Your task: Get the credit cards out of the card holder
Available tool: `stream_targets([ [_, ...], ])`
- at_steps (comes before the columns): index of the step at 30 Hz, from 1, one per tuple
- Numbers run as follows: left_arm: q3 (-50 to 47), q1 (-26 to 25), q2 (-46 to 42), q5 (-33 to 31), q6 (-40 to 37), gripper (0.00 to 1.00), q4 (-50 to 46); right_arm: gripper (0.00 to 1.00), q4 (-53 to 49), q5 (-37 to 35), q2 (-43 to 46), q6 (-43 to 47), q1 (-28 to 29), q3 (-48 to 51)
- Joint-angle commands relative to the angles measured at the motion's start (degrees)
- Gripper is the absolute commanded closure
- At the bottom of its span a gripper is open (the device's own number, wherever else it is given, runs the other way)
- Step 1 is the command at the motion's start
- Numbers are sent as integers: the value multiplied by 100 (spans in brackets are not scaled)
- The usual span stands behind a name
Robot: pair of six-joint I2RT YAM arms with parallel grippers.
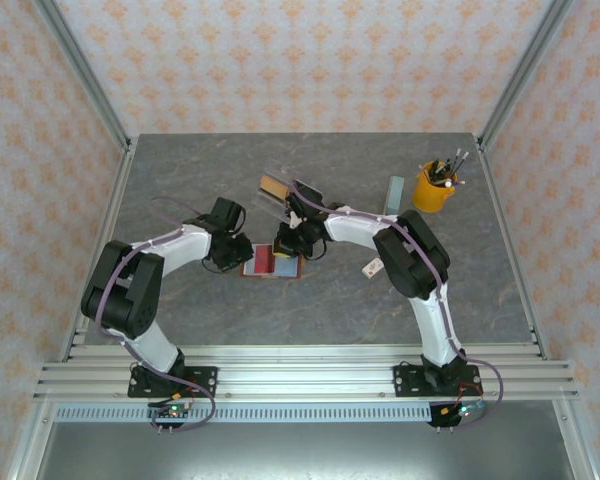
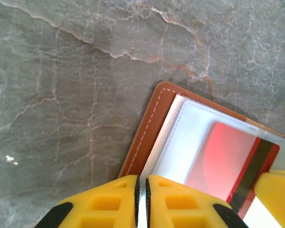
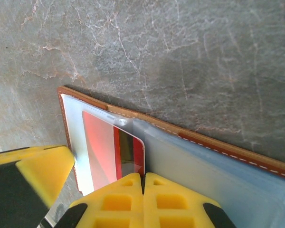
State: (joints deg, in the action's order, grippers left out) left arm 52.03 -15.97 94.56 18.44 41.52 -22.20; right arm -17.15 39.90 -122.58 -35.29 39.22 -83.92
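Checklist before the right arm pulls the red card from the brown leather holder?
1. Brown leather card holder lies open, pockets up: ok.
2. Red plastic card visible in its clear pocket: ok.
3. Right gripper shut, tips at the card's edge; grip on it: cannot tell.
4. Left gripper fingers together at the holder's edge; hold-down: cannot tell.
5. Clear acrylic tray with a tan card stands behind the holder, apart from it: ok.
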Motion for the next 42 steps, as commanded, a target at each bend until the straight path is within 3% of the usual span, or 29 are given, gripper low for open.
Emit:
stream_targets([
  [1,124,39,-370,178,-153,83,-217,94,-149,-101,86,101,-10,71],
  [9,131,23,-113,739,-241,89,87,91,-141,-70,56,136,-11,54],
  [19,-60,15,443,478,46,94,99,81,1,154,22,102,-4,108],
  [26,-279,15,524,287,181,94,75,79,336,474,-9,-33,42,181],
  [31,-340,14,441,267,199,94,75,81,815,561,4,-340,50,330],
  [35,-353,15,375,240,199,94,66,88,965,371,173,-428,42,505],
  [42,-317,18,193,242,186,90,59,96,229,9,585,27,-114,694],
])
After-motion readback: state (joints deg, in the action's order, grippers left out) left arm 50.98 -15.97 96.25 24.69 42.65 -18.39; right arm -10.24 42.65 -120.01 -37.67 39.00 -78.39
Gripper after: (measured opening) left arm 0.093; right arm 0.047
